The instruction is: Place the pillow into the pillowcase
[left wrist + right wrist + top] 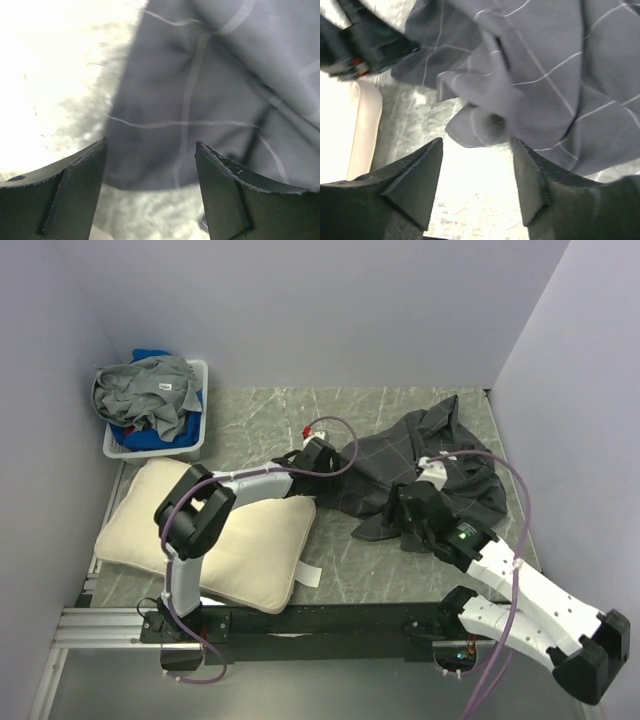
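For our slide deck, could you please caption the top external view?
The left arm and right arm reach to the crumpled dark pillowcase; the cream pillow lies outside it.

Top view: high over near edge of counter (385,570), looking down. Wrist views: close above pillowcase (200,100), both showing its edge.

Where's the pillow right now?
Top view: the pillow lies flat on the near-left of the table, partly under the left arm, in front of the laundry bin and left of the pillowcase, not inside it.
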Robot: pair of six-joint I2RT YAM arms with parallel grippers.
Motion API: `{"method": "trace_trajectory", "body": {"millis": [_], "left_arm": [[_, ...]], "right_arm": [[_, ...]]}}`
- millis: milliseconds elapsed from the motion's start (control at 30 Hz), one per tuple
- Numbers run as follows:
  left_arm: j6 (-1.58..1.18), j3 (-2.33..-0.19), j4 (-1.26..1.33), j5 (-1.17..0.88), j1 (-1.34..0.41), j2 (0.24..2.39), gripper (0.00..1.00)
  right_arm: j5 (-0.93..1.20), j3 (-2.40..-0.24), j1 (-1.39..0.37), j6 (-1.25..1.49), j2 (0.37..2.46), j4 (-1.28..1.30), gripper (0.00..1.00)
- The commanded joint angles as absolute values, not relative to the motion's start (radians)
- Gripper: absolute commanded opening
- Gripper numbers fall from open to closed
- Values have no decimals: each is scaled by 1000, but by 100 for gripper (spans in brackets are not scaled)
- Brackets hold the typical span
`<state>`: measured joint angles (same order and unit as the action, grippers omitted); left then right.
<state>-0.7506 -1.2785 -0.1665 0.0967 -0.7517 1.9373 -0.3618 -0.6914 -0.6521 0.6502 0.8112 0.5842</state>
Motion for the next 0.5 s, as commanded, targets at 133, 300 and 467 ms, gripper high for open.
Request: {"method": "trace_trajectory", "body": {"millis": [133, 300, 467], "left_arm": [[-746, -1417, -224, 181, -752, 2115, 56], [-726, -1474, -244, 181, -733, 2134, 1], [-701, -1500, -268, 189, -706, 2062, 1]], "right_arm": [[-418, -761, -765, 667, 953, 525, 71], [-373, -684, -813, 750, 989, 471, 73], [-350, -615, -818, 808, 1103, 341, 80]]}}
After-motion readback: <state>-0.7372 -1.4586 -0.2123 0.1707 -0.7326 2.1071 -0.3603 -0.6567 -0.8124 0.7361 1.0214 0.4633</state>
